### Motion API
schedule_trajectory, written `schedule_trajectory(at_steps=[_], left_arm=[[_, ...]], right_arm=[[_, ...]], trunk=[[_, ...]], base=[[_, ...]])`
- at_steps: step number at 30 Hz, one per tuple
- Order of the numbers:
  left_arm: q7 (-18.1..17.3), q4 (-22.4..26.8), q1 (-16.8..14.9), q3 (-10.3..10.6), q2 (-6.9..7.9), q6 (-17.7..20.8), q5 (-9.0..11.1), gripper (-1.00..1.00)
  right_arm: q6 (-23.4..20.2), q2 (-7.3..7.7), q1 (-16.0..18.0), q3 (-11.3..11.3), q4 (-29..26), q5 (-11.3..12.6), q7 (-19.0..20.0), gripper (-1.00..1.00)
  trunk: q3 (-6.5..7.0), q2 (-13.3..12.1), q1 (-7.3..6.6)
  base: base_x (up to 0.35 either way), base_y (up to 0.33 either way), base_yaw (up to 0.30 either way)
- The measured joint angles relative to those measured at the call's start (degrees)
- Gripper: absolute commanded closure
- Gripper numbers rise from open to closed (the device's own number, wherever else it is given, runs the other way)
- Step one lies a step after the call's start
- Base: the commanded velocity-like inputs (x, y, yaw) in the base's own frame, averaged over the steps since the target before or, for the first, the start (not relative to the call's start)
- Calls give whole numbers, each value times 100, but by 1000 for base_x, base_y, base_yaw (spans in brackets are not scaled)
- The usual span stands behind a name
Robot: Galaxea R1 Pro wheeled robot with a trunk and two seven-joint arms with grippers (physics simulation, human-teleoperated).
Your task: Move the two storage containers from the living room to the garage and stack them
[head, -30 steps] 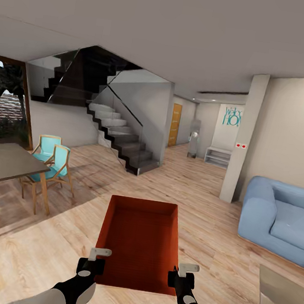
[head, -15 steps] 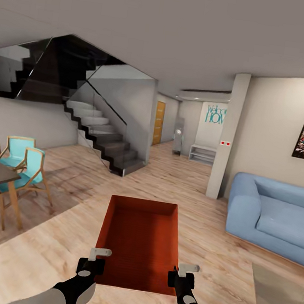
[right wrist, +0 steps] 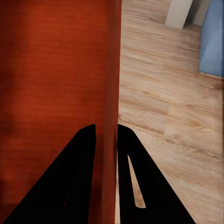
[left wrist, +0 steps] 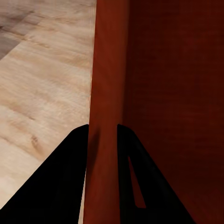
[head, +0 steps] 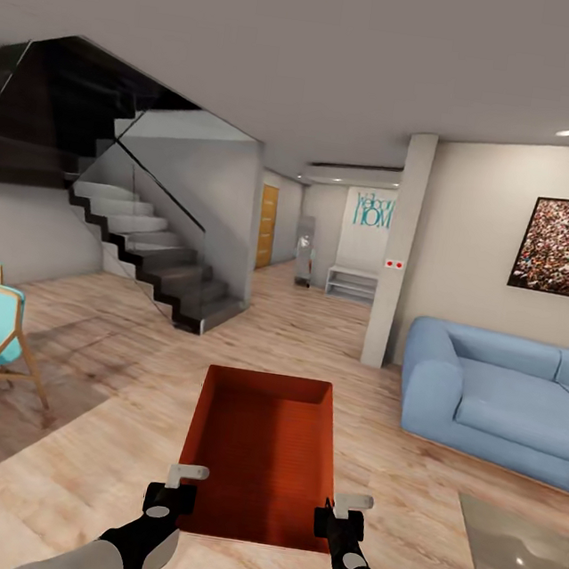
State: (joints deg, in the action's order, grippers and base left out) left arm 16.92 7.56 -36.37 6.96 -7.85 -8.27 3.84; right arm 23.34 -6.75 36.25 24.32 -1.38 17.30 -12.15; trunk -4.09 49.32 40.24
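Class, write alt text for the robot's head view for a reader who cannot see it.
Both grippers, left and right, hold a red-orange open-top storage container by its side walls above a light wood plank floor. A blue sofa stands right, a staircase left.

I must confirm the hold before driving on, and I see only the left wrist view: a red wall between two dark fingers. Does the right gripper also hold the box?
Observer: Yes. In the right wrist view the right gripper is shut on the opposite side wall of the storage container.
Operator: Is anything inside the box?
Observer: No. The head view shows its bottom bare.
Operator: Which room are we in?
Observer: The living room: the blue sofa stands ahead on the right, on a light wood floor.
Operator: And on the left?
Observer: A staircase, farther back.
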Motion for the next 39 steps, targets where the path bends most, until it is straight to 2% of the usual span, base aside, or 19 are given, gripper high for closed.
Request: schedule_trajectory(at_steps=[9,29,39], left_arm=[[-2,1,0,-3,0,0,0,100],[0,-2,1,0,1,-1,2,100],[-1,2,1,-3,1,1,0,100]], right_arm=[[-3,1,1,-6,0,-9,2,100],[-4,0,0,-14,-1,-20,-1,100],[-1,-2,2,-6,1,-12,-3,100]], trunk=[[0,0,0],[0,0,0],[0,0,0]], base=[[320,172,-190],[321,163,-5],[322,37,0]])
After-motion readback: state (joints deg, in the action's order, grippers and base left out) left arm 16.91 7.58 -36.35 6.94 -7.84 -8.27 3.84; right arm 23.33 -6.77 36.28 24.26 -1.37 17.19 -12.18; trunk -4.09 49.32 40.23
